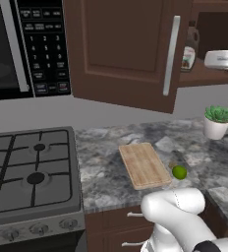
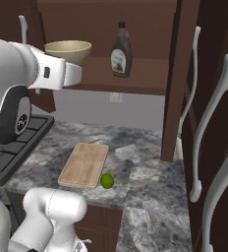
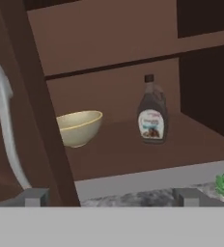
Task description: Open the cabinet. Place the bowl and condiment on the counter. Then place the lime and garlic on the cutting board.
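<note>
The cabinet door [image 1: 126,49] stands swung open, seen edge-on as the door [image 2: 177,74] in the right base view. On the shelf inside sit a cream bowl [image 3: 79,127], also the bowl [image 2: 68,50], and a dark condiment bottle [image 3: 152,116], also the bottle [image 2: 121,49]. My gripper [image 3: 112,198] is open, level with the shelf and short of it, with nothing between its fingers. On the counter a green lime [image 1: 179,172] lies by the wooden cutting board [image 1: 144,165]. A small tan lump [image 2: 110,172] touches the lime; I cannot tell whether it is the garlic.
A potted plant [image 1: 216,120] stands at the counter's back right. The stove [image 1: 32,172] is on the left, under the microwave [image 1: 22,44]. The open door's handle [image 3: 3,120] is close on the hand's left. Tall cabinet handles [image 2: 214,113] line the right side.
</note>
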You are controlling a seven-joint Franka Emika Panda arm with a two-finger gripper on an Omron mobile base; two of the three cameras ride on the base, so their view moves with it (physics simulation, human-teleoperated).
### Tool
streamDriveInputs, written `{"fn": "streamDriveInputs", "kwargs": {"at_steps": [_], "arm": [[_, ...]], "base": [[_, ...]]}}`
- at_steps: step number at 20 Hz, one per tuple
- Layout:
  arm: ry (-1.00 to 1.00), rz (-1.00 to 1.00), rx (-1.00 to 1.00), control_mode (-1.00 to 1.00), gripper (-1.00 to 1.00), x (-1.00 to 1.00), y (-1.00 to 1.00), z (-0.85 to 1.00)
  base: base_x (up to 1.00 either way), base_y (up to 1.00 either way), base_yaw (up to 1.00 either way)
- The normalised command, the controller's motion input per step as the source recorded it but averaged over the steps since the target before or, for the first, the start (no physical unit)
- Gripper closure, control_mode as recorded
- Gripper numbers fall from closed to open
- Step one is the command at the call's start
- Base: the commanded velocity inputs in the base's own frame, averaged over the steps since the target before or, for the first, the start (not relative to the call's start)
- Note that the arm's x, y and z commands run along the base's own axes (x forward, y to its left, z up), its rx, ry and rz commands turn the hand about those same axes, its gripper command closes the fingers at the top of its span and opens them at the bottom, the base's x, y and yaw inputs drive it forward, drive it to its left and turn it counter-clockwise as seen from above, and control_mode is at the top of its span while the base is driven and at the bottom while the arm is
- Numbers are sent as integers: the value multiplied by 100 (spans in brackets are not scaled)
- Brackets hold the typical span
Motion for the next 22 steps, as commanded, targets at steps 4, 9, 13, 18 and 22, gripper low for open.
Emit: {"fn": "streamDriveInputs", "kwargs": {"at_steps": [4,9,13,18,22], "arm": [[-4,8,3,-100,-100,4,-37,0],[-2,6,1,-100,-100,12,-30,-5],[-6,3,-3,-100,-100,17,-15,-15],[-12,1,-11,-100,-100,15,6,-20],[-12,0,-12,-100,-100,20,15,-16]], "base": [[0,0,0],[0,0,0],[0,0,0],[0,0,0],[0,0,0]]}}
